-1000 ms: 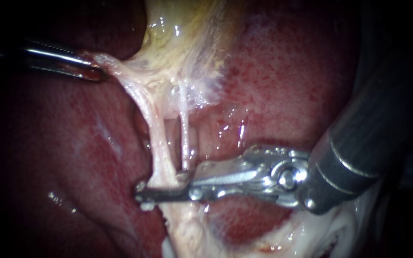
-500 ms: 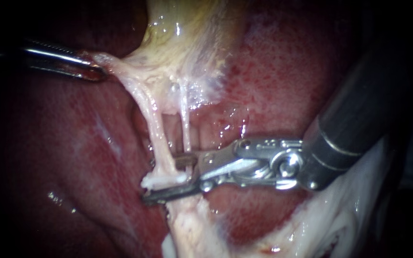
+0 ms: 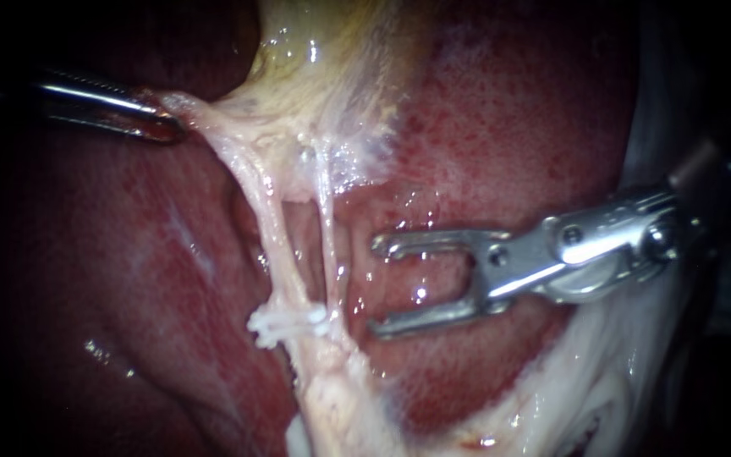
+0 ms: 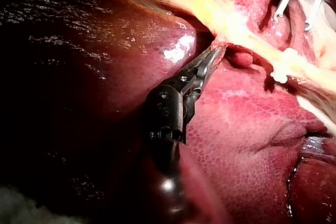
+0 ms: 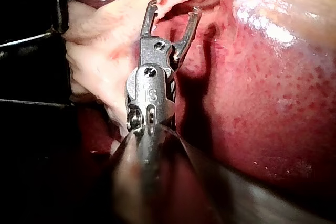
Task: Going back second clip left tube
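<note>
**Clip set on the left tube, my right instrument backs away**

A second ago the end effector of my right instrument [image 3: 374, 288] was closed across the lower end of the left tube [image 3: 277, 237]. Now it has drawn back towards the right, well apart from both tubes, and its jaws stand wide open with nothing between them. Where it gripped, a white clip [image 3: 285, 322] crosses the left tube just above the point where the tube runs into the pale tissue below. I judge that the clip is delivered and the retreat is under way. Another clip shows close beside this one on the tube. The right tube [image 3: 329, 245] beside it is bare.

My left instrument [image 3: 154, 125] has not moved. Its end effector is clenched on the pale tissue [image 3: 192, 110] at the gallbladder's [image 3: 323, 68] edge and pulls it sideways, so both tubes stay stretched over the liver [image 3: 509, 127].

No container is in view; the released jaws carry no clip
</note>
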`<state>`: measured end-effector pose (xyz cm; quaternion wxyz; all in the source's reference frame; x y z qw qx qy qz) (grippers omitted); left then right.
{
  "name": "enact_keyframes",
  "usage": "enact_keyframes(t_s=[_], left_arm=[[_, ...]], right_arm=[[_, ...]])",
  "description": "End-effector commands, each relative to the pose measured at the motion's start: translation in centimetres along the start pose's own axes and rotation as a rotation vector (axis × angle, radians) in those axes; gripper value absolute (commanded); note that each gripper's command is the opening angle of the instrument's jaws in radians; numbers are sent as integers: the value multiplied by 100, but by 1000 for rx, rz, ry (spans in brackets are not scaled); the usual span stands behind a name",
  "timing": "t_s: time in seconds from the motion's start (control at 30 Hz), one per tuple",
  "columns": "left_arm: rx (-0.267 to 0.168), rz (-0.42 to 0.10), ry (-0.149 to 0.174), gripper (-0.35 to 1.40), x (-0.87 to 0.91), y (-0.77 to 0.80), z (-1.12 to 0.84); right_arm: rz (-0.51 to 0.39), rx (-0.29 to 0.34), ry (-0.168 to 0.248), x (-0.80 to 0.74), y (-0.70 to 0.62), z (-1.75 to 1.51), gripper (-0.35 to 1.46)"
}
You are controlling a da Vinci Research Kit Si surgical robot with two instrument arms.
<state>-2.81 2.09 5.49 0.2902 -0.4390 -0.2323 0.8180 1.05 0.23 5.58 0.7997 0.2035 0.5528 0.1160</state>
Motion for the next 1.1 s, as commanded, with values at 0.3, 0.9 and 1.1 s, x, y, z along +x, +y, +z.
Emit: enact_keyframes(t_s=[0.3, 0.9, 1.1], left_arm=[[3, 0, 1, -35, -1, -2, 5], [2, 16, -2, -35, -29, -10, 61], [-2, 16, -2, -35, -29, -10, 60]], right_arm=[[-21, -18, -4, 0, 4, -44, 50], [-23, -15, -4, -2, 2, -47, 50], [-23, -15, -4, -1, 1, -47, 50]])
